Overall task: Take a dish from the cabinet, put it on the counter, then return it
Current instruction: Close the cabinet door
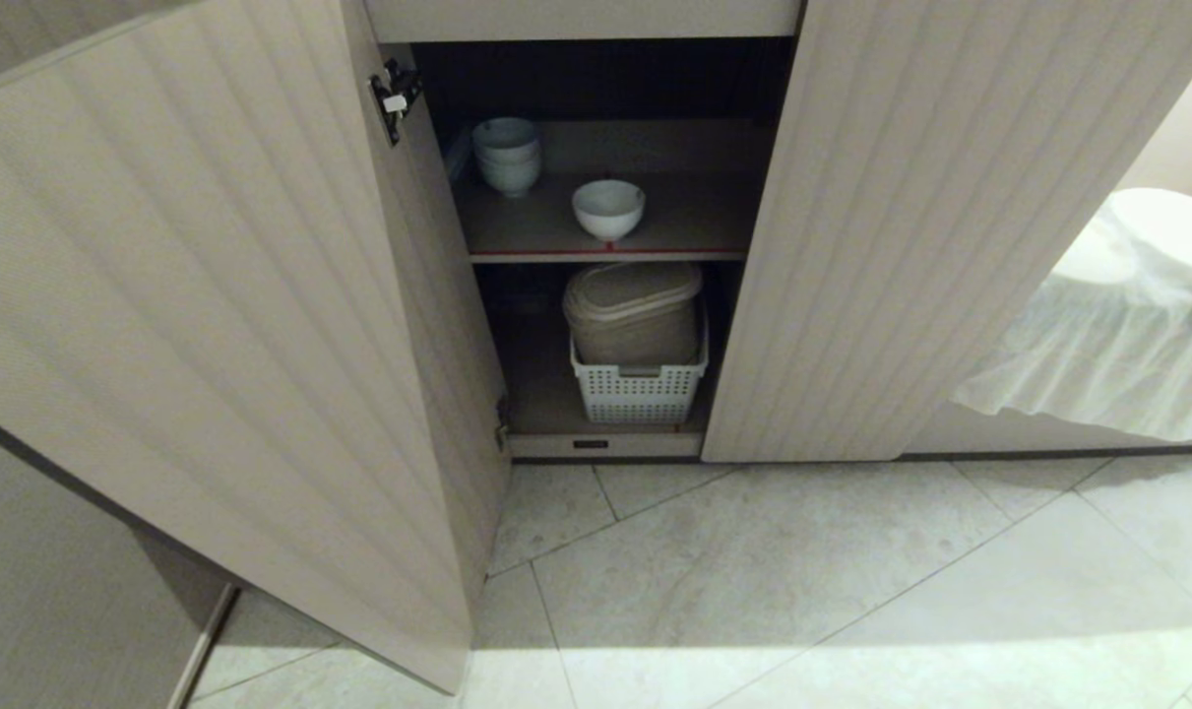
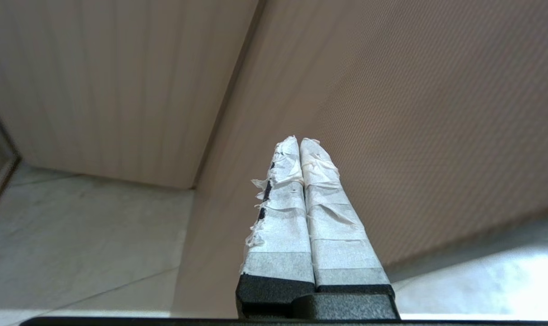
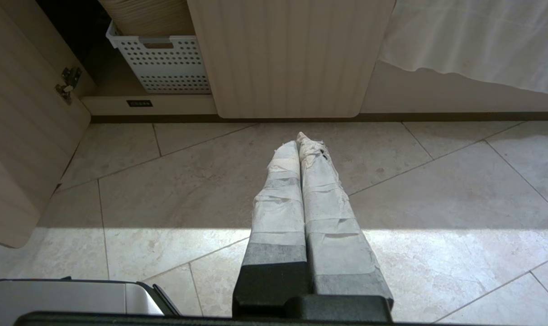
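Floor tiles [image 1: 753, 571] before the cabinet [image 1: 212, 295]: both my grippers, left [image 2: 299, 141] and right [image 3: 301, 138], clenched empty, the dish [image 1: 608, 209] back on its shelf, the door needing my push.

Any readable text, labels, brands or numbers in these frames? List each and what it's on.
None readable.
Small dark plate on the cabinet plinth, below the white basket: marks too small and blurred to read.
Single bowl, bowl stack, doors: no text visible.
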You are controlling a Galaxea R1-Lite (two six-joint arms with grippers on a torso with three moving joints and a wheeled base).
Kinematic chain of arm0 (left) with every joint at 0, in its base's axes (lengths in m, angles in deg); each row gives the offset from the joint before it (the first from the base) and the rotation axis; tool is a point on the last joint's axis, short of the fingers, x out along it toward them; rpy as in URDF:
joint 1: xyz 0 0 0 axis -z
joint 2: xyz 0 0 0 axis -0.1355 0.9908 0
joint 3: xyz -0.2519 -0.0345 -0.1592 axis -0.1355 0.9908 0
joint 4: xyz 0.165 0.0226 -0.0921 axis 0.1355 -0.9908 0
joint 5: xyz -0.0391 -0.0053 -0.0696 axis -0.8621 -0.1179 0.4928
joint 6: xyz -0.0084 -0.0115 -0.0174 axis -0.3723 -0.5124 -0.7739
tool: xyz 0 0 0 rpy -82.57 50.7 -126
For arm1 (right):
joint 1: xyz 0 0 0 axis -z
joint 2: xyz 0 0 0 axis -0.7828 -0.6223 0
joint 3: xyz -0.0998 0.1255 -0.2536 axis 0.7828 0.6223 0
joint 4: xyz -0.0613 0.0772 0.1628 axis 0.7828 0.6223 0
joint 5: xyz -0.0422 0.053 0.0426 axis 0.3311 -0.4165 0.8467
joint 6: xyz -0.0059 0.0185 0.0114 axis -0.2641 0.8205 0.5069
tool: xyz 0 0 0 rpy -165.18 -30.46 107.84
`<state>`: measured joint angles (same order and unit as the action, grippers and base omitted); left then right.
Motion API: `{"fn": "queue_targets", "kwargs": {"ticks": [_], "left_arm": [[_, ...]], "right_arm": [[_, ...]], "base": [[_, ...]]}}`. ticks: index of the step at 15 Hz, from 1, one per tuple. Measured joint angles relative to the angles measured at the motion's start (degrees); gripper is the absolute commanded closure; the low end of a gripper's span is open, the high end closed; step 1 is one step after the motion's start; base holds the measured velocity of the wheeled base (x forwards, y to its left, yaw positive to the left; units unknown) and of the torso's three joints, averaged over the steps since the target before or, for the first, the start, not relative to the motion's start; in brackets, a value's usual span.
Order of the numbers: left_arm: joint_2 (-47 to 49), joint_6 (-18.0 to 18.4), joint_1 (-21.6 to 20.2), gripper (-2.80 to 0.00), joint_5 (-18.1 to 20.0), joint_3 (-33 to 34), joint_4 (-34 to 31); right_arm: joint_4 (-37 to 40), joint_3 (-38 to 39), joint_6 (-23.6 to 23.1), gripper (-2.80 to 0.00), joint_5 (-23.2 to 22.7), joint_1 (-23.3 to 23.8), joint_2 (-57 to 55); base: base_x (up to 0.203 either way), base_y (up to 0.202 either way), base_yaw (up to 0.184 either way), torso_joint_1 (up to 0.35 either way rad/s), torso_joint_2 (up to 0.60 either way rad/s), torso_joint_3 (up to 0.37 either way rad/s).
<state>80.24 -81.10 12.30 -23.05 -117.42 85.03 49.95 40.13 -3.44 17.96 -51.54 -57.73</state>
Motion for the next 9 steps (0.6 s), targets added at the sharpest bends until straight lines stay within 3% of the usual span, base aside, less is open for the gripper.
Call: {"fn": "queue_targets", "kwargs": {"ticks": [2, 9], "left_arm": [[0.8, -0.1, 0.0, 0.0, 0.7, -0.1, -0.1], [1.5, -0.1, 0.3, 0.0, 10.3, -1.0, 0.5]], "right_arm": [[0.0, 0.0, 0.0, 0.0, 0.0, 0.0, 0.0], [0.0, 0.0, 0.0, 0.0, 0.0, 0.0, 0.0]], "base": [[0.0, 0.0, 0.0, 0.0, 0.0, 0.0], [0.0, 0.0, 0.0, 0.0, 0.0, 0.0]]}}
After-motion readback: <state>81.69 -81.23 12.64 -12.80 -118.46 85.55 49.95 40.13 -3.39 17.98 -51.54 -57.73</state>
